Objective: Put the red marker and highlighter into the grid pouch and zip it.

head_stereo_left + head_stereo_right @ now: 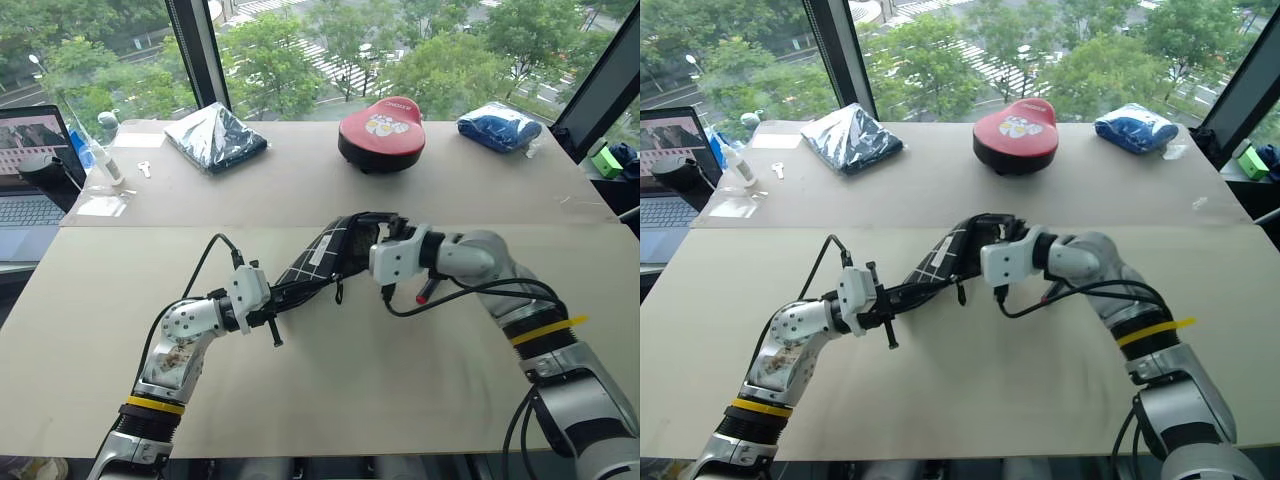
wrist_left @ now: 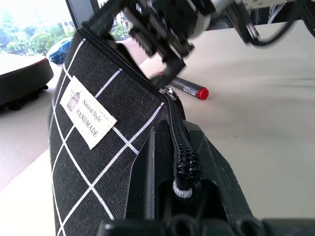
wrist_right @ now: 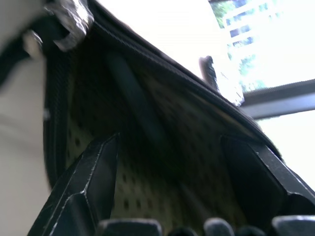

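The grid pouch (image 1: 325, 255), black with white lines and a small white label (image 2: 87, 112), is held slanting above the table's middle. My left gripper (image 1: 287, 293) is shut on its lower zipper end. At the pouch's raised, unzipped mouth my right gripper (image 3: 170, 147) stands open, its fingers (image 3: 96, 162) spread over the dotted lining. A dim tube-like shape (image 3: 135, 105) lies inside; I cannot tell what it is. The red marker (image 1: 428, 290) lies on the table under my right forearm, red cap toward me. The highlighter is out of view.
At the back of the table stand a red domed case (image 1: 381, 130), a plastic-wrapped dark bundle (image 1: 213, 135) and a blue wrapped bundle (image 1: 498, 125). A laptop (image 1: 30, 170) and a small bottle (image 1: 103, 155) sit at the far left.
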You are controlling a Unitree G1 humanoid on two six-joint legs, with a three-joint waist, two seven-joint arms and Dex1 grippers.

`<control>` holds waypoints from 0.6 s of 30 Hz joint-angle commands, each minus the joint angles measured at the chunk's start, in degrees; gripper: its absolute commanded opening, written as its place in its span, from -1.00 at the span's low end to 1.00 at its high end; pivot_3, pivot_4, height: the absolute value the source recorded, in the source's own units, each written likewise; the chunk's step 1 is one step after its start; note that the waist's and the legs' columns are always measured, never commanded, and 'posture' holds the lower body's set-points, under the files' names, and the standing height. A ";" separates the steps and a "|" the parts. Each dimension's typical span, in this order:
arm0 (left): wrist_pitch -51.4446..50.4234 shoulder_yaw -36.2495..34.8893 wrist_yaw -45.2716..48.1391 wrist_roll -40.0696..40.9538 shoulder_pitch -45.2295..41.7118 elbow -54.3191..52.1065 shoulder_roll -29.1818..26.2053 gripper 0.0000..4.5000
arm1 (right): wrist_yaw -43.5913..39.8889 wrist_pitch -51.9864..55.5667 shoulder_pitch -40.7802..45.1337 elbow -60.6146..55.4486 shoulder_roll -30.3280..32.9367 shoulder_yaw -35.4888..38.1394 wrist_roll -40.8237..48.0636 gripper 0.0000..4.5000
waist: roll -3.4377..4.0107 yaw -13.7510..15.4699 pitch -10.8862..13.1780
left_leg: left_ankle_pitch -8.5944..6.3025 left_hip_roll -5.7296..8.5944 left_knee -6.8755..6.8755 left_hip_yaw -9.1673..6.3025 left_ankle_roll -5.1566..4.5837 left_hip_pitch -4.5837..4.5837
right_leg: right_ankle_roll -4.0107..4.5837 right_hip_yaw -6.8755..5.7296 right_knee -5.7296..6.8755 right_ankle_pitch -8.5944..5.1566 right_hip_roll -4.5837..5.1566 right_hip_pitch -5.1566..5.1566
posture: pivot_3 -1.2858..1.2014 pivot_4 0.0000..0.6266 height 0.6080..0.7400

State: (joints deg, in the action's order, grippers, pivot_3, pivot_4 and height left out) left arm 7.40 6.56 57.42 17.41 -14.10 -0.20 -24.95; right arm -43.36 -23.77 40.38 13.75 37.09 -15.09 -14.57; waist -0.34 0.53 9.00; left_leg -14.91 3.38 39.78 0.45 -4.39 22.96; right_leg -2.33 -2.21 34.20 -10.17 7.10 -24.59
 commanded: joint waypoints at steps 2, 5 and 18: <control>0.35 -0.65 0.12 0.76 -0.21 -1.82 -0.27 -1.00 | -11.33 21.21 -2.15 -8.71 6.91 9.71 15.81 0.62 | 0.00 0.29 0.00 | -0.02 -0.01 0.01 -0.02 -0.04 0.02 | 0.00 -0.02 -0.01 0.00 0.01 0.01 | 0.03 -0.52 1.00; 0.33 -0.66 0.14 0.81 -0.08 -1.90 -0.22 -1.00 | -19.28 39.13 -6.60 -16.64 11.77 14.02 28.35 0.62 | 0.00 0.28 0.00 | -0.23 -0.08 0.02 -0.04 -0.38 0.00 | 0.01 -0.01 -0.08 0.01 0.03 0.10 | 0.03 -0.52 1.00; 0.67 -0.49 -0.28 0.66 1.32 -2.52 0.17 -1.00 | 10.81 95.01 -13.10 -29.71 3.44 24.32 34.62 0.62 | 0.01 0.29 -0.02 | -0.29 -0.14 0.03 -0.03 -0.47 0.34 | 0.08 0.06 0.09 0.06 0.33 -0.34 | 0.03 -0.52 1.00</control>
State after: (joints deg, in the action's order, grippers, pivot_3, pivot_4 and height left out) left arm 7.37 6.38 57.30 17.41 -13.10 -0.65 -24.83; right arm -37.43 66.18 27.32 -11.44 41.09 6.81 20.93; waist -0.32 0.82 8.99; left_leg -15.07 3.28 39.83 0.42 -4.64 23.45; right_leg -2.24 -2.14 34.38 -10.10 7.43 -25.11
